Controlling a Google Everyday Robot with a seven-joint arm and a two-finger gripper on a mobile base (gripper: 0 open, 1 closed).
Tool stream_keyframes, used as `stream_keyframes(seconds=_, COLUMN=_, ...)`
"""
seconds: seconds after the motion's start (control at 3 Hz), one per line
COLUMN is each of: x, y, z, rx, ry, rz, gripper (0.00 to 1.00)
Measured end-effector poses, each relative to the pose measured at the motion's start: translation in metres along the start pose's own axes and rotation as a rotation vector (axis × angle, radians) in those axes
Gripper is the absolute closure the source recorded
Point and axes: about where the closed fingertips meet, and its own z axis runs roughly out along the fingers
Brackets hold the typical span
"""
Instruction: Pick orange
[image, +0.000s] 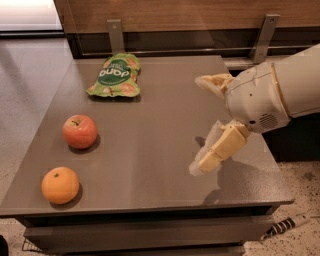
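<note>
A cream-white robot arm's two-finger tool (201, 124) is hovering over the right half of a flat grey-brown surface (150, 165). Its two tan fingers are standing wide apart with nothing between them, apparently readied for a round fruit. The round, dimpled orange (60, 185) it is tasked with picking is sitting at the near left corner of the surface, well apart from the tool and open to an approach from above or from the right. A red-pink apple (79, 131) is resting just behind the orange without touching it, leaving room for fingers to close on the right fruit. A crumpled green snack bag (115, 75) is lying near the far edge, out of the way. The lower fingertip is hanging well above the surface, not touching it. By the look of things, the reach across to the left is not yet made.
</note>
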Motion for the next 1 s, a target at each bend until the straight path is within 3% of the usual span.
stream_keyframes(seconds=0.33, x=-0.010, y=0.031, z=0.035, rx=-0.110, ry=-0.054, rz=0.024, gripper=0.00)
stream_keyframes(seconds=0.67, x=-0.011, y=0.033, z=0.038, rx=-0.119, ry=-0.064, rz=0.024, gripper=0.00)
stream_keyframes(seconds=1.0, x=-0.014, y=0.047, z=0.062, rx=-0.172, ry=-0.116, rz=0.028, gripper=0.00)
